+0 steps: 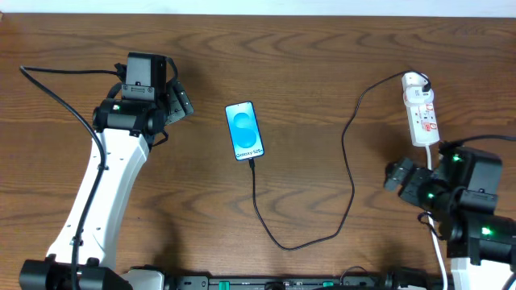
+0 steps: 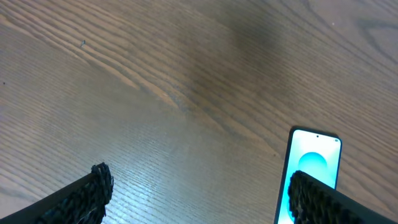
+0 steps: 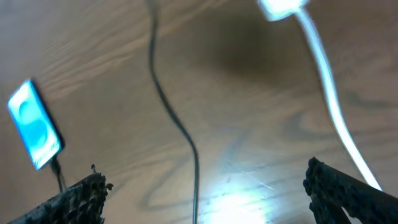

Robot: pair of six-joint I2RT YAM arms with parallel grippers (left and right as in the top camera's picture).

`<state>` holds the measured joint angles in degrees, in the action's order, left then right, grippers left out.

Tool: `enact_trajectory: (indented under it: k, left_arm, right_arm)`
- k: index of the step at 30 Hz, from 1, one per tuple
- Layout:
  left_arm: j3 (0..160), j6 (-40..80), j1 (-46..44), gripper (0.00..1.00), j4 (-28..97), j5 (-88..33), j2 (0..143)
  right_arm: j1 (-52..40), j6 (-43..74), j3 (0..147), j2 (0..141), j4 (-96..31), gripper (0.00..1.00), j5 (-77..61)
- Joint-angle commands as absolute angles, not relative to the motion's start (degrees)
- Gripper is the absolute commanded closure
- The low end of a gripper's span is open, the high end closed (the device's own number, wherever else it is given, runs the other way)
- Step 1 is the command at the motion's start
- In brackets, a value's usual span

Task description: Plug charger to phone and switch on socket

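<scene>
At tabletop (image 1: 306, 64) centre: phone (image 1: 245, 130) screen up; charger (image 1: 348, 161) tip apparently seated in its near edge.
Far right: socket (image 1: 422, 119); switch state unreadable.
Left gripper (image 1: 181, 101): fingers apart, empty, near phone.
Right gripper (image 1: 397, 175): fingers apart, empty, close to socket, moving well above the table.

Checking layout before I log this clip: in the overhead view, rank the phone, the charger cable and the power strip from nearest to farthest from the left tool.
1. Phone, mid-table, just picture-right of the left tool.
2. Charger cable, leaving the phone's lower end and looping toward the strip.
3. Power strip, at the far picture-right side.
</scene>
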<state>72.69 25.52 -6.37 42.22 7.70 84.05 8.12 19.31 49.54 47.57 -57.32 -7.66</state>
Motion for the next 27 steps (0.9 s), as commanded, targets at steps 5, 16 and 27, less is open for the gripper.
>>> enact_trajectory:
  k: [5,16,27]
  left_arm:
    - [73.25,25.82,-6.07,0.08,42.44,8.62,84.01]
    - [73.25,25.82,-6.07,0.08,42.46,8.62,84.01]
    - [73.25,25.82,-6.07,0.08,42.44,8.62,84.01]
  right_arm:
    - [-1.93,11.0,38.57,39.59,-42.17,0.01,-8.21]
    - [-2.61,1.17,19.18,19.22,-19.59,0.01,-16.25]
    - [-2.68,-2.68,4.45,6.33,-5.3,0.01,-14.44]
